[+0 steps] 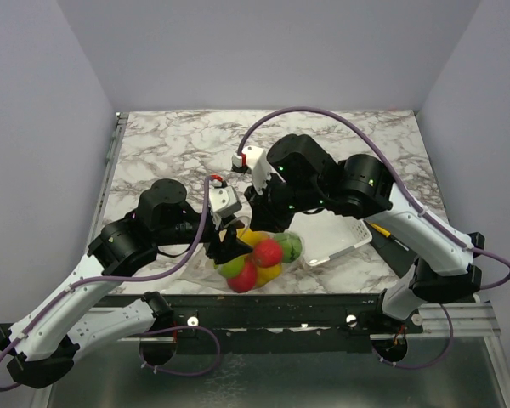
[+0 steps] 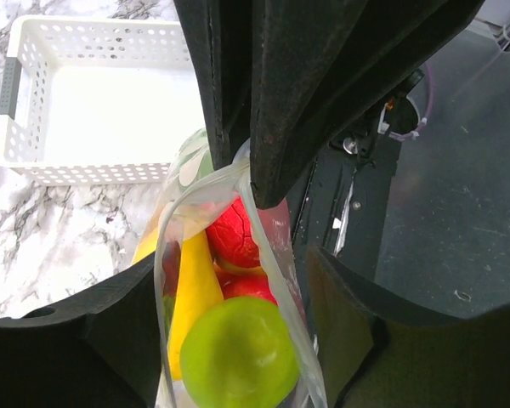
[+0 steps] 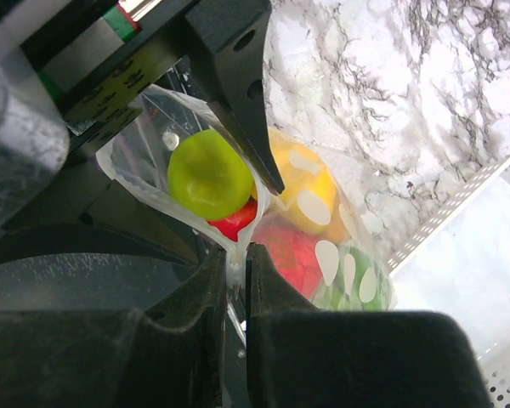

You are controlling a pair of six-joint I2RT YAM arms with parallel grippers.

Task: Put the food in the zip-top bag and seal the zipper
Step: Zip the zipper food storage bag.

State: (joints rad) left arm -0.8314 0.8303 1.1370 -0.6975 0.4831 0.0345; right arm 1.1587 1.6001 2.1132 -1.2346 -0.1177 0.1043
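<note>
The zip-top bag (image 1: 257,262) lies near the table's front edge with the food inside: two red fruits (image 1: 267,252), a dark green one (image 1: 289,246), a light green one (image 2: 238,353) and two yellow ones (image 2: 191,289). My right gripper (image 3: 238,255) is shut on the end of the zipper (image 3: 236,270), pinching the bag's top corner. In the left wrist view the same pinch shows at the bag's upper edge (image 2: 248,174). My left gripper (image 2: 229,280) stands open, its fingers on either side of the bag's mouth around the light green fruit.
A white slotted basket (image 1: 357,238) stands just right of the bag, with nothing in it (image 2: 93,34). The table's front edge and a black rail (image 1: 263,310) run right below the bag. Both arms crowd over the bag.
</note>
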